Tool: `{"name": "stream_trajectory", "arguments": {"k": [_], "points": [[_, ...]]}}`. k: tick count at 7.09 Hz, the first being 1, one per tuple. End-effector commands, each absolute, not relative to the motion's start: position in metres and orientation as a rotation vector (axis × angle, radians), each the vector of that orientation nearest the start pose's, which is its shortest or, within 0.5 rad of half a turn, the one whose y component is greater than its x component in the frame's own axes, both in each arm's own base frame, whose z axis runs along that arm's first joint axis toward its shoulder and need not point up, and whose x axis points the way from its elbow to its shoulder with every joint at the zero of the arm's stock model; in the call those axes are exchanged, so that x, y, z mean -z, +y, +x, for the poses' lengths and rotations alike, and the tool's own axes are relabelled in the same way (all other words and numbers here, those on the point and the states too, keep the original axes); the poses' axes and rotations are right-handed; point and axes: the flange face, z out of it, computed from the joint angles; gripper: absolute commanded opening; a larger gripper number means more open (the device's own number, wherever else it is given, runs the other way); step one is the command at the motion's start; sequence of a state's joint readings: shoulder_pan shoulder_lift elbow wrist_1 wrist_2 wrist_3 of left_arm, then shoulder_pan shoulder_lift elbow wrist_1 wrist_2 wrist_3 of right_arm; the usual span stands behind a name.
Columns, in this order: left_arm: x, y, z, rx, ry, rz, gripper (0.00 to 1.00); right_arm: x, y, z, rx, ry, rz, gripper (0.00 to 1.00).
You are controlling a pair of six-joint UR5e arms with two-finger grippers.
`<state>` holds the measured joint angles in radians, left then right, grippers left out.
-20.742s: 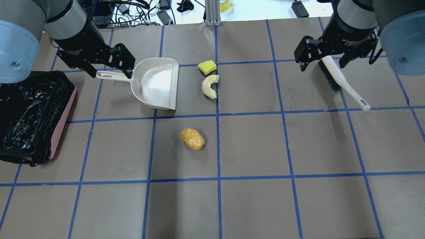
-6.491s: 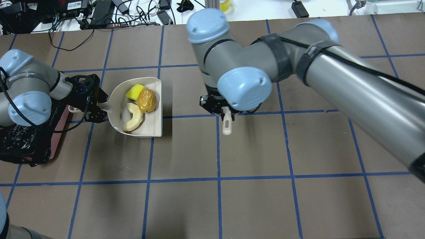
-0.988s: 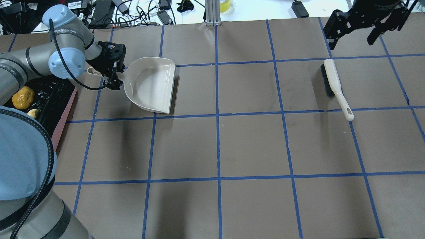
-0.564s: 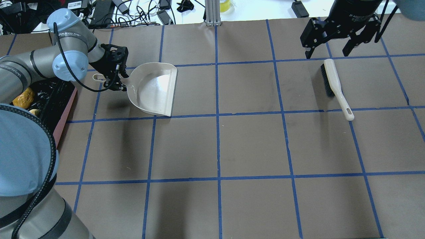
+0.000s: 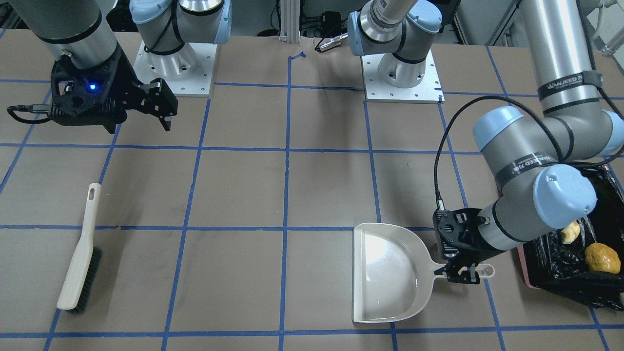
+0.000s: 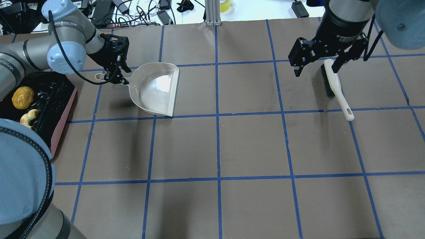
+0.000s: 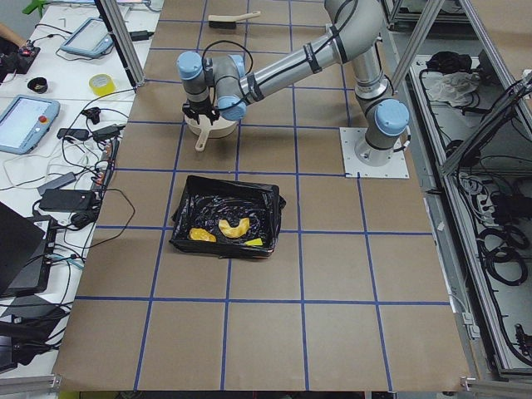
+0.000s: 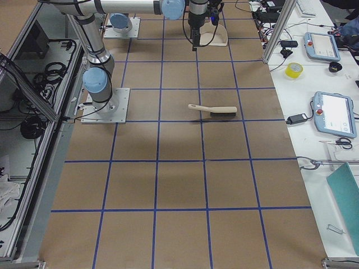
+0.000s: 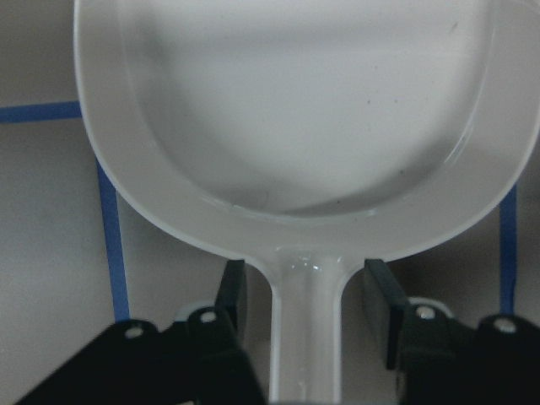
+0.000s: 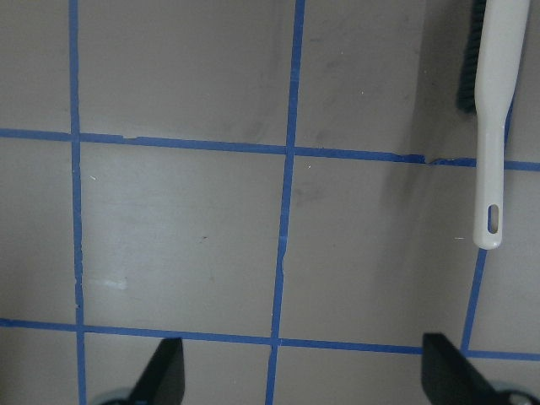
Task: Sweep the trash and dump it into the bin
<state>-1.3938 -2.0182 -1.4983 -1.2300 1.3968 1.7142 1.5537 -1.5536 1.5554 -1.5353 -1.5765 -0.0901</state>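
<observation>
The orange-yellow lump (image 6: 22,97) and the cream crescent (image 6: 29,116) lie inside the bin (image 6: 63,111), a pink container lined with a black bag at the table's left edge. The yellow wedge (image 7: 256,243) shows in the bin only in the exterior left view. The cream dustpan (image 6: 156,91) lies empty on the table. My left gripper (image 6: 116,71) is open, with a finger (image 9: 232,295) on each side of the dustpan's handle and gaps between. My right gripper (image 6: 315,64) is open and empty, above the brush (image 6: 333,83).
The brush lies on the table at the right, bristles to the far side, handle toward me (image 10: 494,101). Cables and boxes lie beyond the table's far edge (image 6: 132,10). My left arm's elbow (image 6: 23,172) covers the near left corner.
The dustpan has moved slightly right and come down flat on the table. My right gripper has moved left and toward me, over the brush's head.
</observation>
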Motion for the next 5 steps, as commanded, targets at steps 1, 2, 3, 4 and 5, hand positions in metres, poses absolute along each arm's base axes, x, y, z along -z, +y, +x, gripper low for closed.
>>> {"name": "stream_trajectory", "arguments": {"k": [1,2,3,4,5], "points": [[-0.379,-0.623,-0.075,0.109,2.636,2.002,0.57,-0.481,-0.494,0.12,-0.068,3.19,-0.114,1.0],[-0.407,-0.606,-0.086,0.065,2.753,1.77,0.66,-0.483,-0.493,0.121,-0.063,3.192,-0.114,1.0],[-0.431,-0.588,-0.097,0.039,2.822,1.573,0.68,-0.483,-0.493,0.12,-0.063,3.192,-0.114,1.0],[-0.454,-0.566,-0.107,0.027,2.9,1.397,0.7,-0.484,-0.492,0.121,-0.058,3.192,-0.117,1.0],[-0.477,-0.548,-0.111,0.043,2.968,1.21,0.7,-0.486,-0.49,0.122,-0.053,3.194,-0.119,1.0]]}}
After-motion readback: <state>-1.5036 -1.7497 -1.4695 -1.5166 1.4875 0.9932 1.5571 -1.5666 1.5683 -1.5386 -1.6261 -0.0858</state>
